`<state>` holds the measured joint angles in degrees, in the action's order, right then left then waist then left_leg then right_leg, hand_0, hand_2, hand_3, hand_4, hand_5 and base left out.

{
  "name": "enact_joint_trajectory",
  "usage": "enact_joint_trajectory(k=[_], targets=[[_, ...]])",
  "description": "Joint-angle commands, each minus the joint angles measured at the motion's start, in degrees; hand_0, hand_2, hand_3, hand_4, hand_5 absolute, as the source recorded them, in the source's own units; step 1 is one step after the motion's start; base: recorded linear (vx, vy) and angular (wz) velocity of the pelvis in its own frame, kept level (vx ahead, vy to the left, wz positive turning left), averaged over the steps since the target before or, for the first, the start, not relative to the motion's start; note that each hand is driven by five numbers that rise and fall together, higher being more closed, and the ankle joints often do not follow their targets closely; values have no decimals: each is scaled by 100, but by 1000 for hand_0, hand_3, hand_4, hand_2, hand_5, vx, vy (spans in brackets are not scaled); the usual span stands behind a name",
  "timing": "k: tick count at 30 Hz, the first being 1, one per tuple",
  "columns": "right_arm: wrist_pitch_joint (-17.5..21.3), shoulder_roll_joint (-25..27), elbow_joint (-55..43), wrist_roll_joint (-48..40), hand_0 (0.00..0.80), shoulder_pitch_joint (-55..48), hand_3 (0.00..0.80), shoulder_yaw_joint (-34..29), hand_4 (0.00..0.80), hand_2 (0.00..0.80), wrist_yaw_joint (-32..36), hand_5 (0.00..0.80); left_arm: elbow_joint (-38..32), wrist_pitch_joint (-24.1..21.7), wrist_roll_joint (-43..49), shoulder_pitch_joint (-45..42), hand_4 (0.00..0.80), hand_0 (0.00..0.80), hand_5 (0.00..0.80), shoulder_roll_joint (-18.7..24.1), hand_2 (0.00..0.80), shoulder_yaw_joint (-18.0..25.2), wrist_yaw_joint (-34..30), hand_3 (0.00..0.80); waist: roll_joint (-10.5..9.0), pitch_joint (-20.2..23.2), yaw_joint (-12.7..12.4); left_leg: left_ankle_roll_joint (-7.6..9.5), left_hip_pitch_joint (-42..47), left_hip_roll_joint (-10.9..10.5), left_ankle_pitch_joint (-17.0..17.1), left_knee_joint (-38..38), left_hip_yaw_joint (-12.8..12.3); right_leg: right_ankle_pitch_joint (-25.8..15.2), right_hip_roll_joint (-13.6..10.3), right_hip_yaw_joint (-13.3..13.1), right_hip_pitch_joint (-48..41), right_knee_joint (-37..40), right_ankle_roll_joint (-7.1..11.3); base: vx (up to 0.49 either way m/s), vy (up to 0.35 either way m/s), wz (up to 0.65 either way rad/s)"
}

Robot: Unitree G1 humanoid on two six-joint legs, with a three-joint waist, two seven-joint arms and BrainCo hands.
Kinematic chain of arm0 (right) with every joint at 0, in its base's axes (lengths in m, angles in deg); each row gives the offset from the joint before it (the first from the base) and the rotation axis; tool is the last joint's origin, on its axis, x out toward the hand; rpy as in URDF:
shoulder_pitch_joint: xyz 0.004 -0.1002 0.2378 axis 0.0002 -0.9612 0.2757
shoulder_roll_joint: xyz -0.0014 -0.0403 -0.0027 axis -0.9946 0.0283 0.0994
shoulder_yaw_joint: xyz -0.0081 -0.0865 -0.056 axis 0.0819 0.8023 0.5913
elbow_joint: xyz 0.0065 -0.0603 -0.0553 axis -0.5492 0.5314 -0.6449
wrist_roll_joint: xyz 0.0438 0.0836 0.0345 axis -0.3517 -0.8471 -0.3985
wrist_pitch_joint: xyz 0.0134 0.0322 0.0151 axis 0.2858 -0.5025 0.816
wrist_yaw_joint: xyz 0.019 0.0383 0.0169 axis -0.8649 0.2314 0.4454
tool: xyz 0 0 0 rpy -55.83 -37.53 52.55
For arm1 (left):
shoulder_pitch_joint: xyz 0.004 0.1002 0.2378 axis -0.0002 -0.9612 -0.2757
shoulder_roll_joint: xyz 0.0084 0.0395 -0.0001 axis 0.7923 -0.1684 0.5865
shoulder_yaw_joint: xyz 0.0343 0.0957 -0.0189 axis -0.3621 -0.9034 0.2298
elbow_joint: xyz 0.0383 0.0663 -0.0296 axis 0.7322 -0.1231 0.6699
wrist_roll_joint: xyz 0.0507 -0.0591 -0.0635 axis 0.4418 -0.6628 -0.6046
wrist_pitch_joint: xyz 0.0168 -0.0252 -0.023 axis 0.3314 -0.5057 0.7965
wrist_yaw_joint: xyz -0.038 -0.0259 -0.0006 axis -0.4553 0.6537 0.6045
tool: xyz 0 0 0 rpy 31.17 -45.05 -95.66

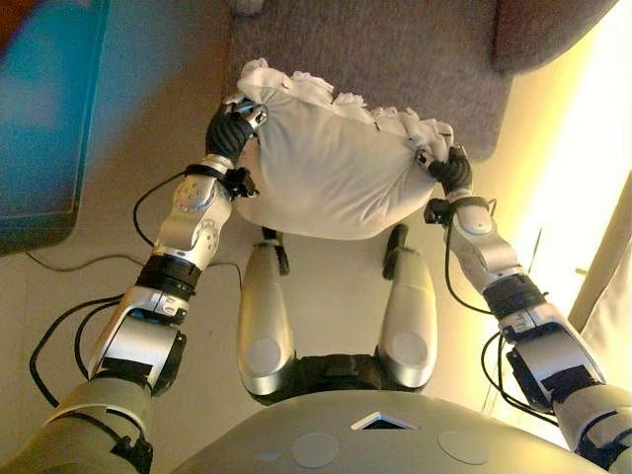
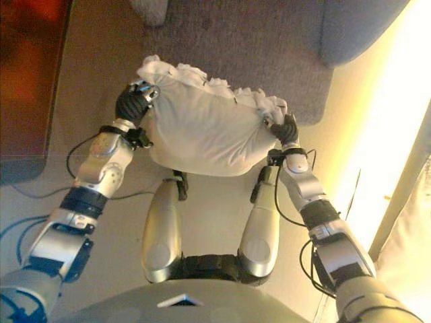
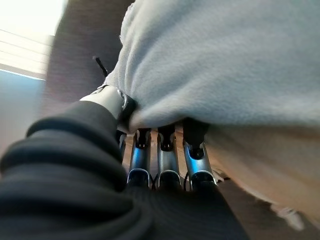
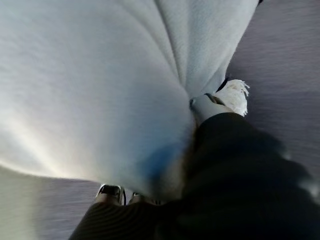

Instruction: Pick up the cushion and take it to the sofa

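- Left eye view looks down from the robot's head: a plump white cushion (image 1: 331, 168) with a frilled edge hangs in the air between two robot hands, in front of the chest and clear of the floor.
- Beyond the cushion lies a grey chair (image 1: 395, 59); its seat fills the top of the view, with a rounded armrest at the upper right. The far, frilled edge of the cushion still overlaps the seat, so the carry looks close to its start.
- The left robot hand (image 1: 232, 128) grasps the cushion's left end. In the left wrist view its fingers (image 3: 167, 155) run under the fabric while the thumb (image 3: 112, 102) presses in from the side, bunching the cloth into a fold.
- The right robot hand (image 1: 449, 168) grasps the opposite end. In the right wrist view the cloth gathers into tight creases that meet at the thumb (image 4: 207, 105), with a tuft of the frill poking out beside it.
- Holding both ends probably keeps the soft, floppy cushion from sagging or slipping out of a single grip; it droops a little in the middle all the same.
- Both arms reach forward and slightly inward, elbows bent and low, wrists raised towards the cushion, the two hands at much the same level.
- A blue surface (image 1: 49, 109) shows at the upper left, well apart from the cushion.
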<state>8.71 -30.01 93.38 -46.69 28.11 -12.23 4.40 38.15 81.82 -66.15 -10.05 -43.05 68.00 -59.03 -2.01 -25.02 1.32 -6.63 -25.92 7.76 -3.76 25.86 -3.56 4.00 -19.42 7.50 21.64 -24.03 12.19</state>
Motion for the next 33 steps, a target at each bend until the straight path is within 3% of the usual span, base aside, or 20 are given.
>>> enact_joint_trajectory(k=[1, 4, 9, 16, 19, 21, 27, 30, 33], targets=[[703, -128, -571, 156, 800, 97, 800, -301, 800, 800, 241, 800, -436, -340, 293, -27, 800, 800, 800, -269, 800, -157, 80, 800, 75, 1076, -147, 174, 468, -36, 105, -554, -33, -831, -81, 110, -191, 834, -199, 126, -2, -9], [522, -172, -735, 175, 800, -103, 800, -369, 800, 800, 372, 800, -601, -131, 433, -358, 800, 800, 800, -324, 800, -38, 12, 800, 100, 1429, -215, 167, 1102, -74, 165, -1024, 131, -804, 115, 125, -853, 1291, -132, 266, -1, -7], [214, -164, -1112, -99, 800, -284, 800, -437, 800, 800, 563, 800, -910, 66, 392, -987, 800, 800, 800, -310, 800, 269, 67, 800, 111, 2000, -438, 196, 1878, -250, 226, -1721, 623, -794, 244, -8, -1614, 1765, -103, 278, 49, -25], [302, -313, -966, -337, 800, -547, 800, -515, 800, 800, 451, 800, -752, 126, 322, -1032, 800, 800, 800, -375, 800, 300, 42, 800, 120, 2284, -332, 155, 2398, -108, 200, -1828, -40, -791, 107, 259, -2114, 1831, -123, 114, 47, -6], [323, -352, -925, -420, 800, -611, 800, -571, 800, 800, 314, 800, -652, 241, 378, -838, 800, 800, 800, -395, 800, 191, 18, 800, 107, 2344, -227, 151, 2499, -128, 209, -1861, -471, -961, -60, 487, -2285, 1908, -86, 54, 83, 20], [326, -435, -873, -456, 800, -625, 800, -569, 800, 800, 186, 800, -524, 262, 381, -702, 800, 800, 800, -423, 800, 109, 38, 800, 90, 2364, -179, 209, 2581, -222, 167, -1931, -474, -1099, -152, 471, -2267, 1810, -55, 67, 108, 37], [165, -561, -564, -769, 800, -523, 800, -488, 800, 800, 281, 800, -108, 418, 491, -355, 800, 800, 800, -444, 800, -98, 183, 800, 178, 2312, -36, 529, 2765, -577, 50, -2075, -444, -1752, -426, -7, -1696, 582, -93, 29, 147, 5], [228, -577, -387, -885, 800, -402, 800, -392, 800, 800, 234, 800, 113, 396, 311, -234, 800, 800, 800, -396, 800, -147, 224, 800, 251, 2270, 0, 603, 2802, -636, 9, -2014, -449, -1786, -286, -182, -1526, 109, -186, 102, 127, -10], [319, -559, -281, -791, 800, -353, 800, -339, 800, 800, 258, 800, 233, 295, 329, -217, 800, 800, 800, -441, 800, -165, 175, 800, 208, 2257, 116, 638, 2903, -742, -67, -1929, -411, -1683, 99, -341, -1456, 254, -272, 195, 38, -20]])
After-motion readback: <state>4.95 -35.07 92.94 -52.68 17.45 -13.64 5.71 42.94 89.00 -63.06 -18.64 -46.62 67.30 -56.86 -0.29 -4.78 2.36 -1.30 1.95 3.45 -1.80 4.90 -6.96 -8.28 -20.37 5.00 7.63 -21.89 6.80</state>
